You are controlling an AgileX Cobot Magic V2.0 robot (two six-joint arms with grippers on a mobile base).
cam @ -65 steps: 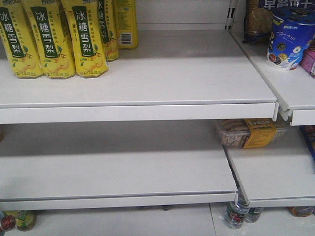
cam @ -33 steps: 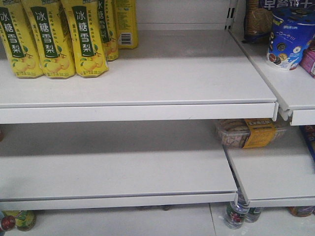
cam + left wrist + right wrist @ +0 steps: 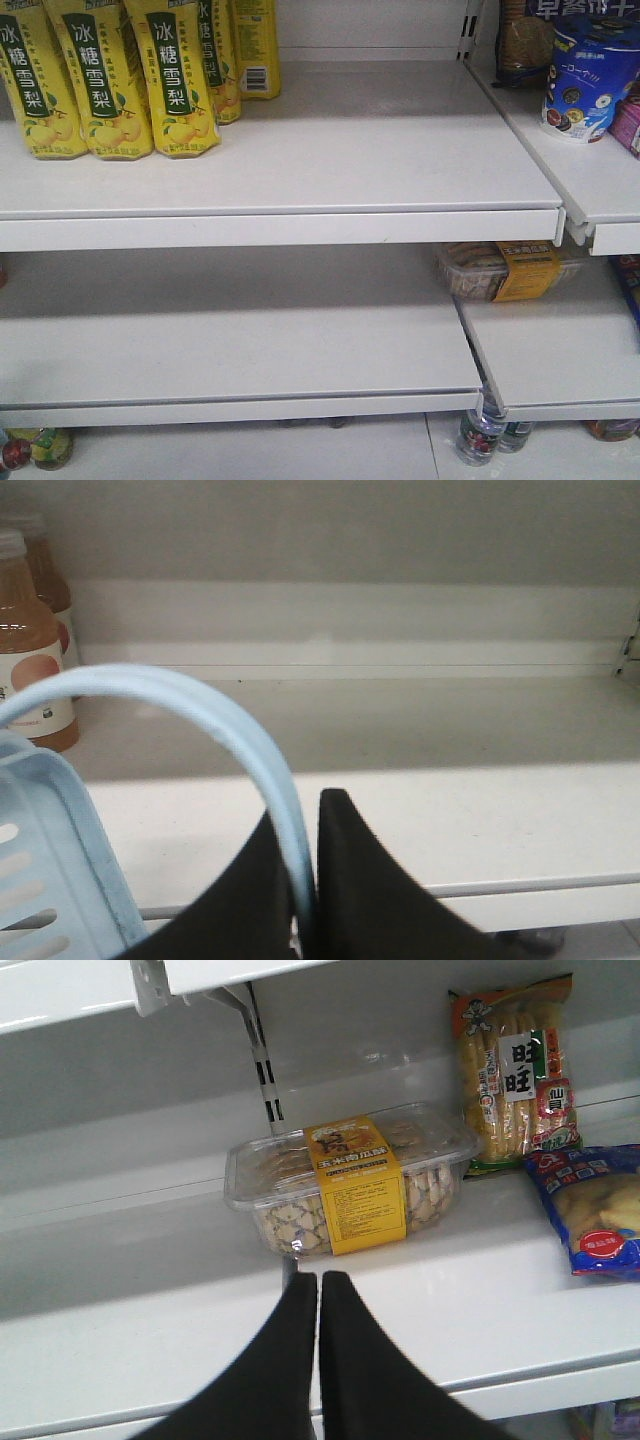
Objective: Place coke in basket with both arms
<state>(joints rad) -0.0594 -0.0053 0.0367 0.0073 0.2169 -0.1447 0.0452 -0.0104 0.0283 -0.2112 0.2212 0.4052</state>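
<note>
Left gripper [image 3: 305,880] clenched on the thin handle [image 3: 255,745] of the light blue basket [image 3: 55,870], jaws pinching it from both sides; basket wall low at the near left, before a white shelf [image 3: 420,730] with an orange juice bottle [image 3: 28,650] far left. Right gripper [image 3: 319,1310] pressed shut on nothing, pointing at a clear biscuit tray [image 3: 350,1185] with yellow label. No coke visible anywhere. Yellow drink bottles [image 3: 105,80] on the upper shelf's far left.

Light blue basket [image 3: 45,850] hangs by its thin handle [image 3: 240,745]
</note>
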